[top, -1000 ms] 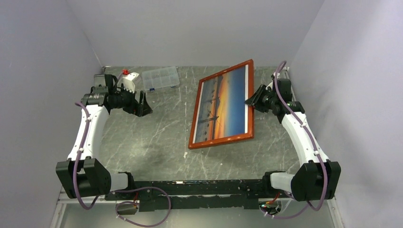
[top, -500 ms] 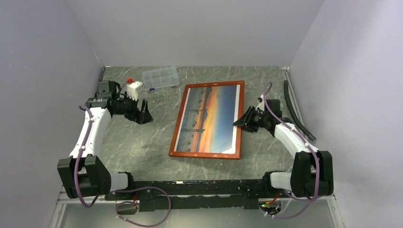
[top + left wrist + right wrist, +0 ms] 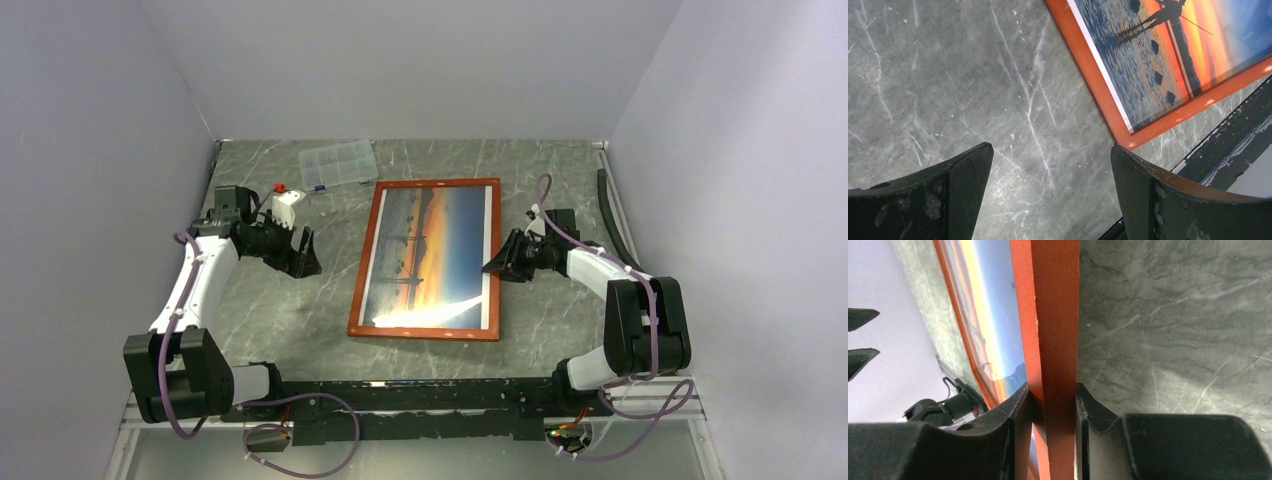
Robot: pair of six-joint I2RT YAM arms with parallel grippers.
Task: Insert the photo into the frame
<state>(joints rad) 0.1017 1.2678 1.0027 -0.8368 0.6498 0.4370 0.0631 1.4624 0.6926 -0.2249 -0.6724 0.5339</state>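
Note:
The frame [image 3: 362, 262], with its thin reddish-orange border, lies about flat in the middle of the table. The orange-and-blue sunset photo [image 3: 430, 255] shows inside it under glare. My right gripper [image 3: 492, 267] is shut on the frame's right border. In the right wrist view the border [image 3: 1053, 315] runs between the two fingers of that gripper [image 3: 1052, 386], with the photo [image 3: 993, 305] to its left. My left gripper [image 3: 305, 252] hovers open over bare table left of the frame. The left wrist view shows this gripper [image 3: 1052, 147] empty, and the frame's corner [image 3: 1083, 65] and the photo [image 3: 1168, 55] beyond.
A clear plastic compartment box [image 3: 339, 163] sits at the back of the table. A small white part with a red bit is on the left arm's wrist. A black strip [image 3: 618, 225] runs along the right wall. The black base rail [image 3: 400, 390] crosses the near edge.
The frame, raised and tilted at the back right a second ago, has come down leftward and nearer to lie about flat, with the right gripper still on it. The left gripper dropped slightly.

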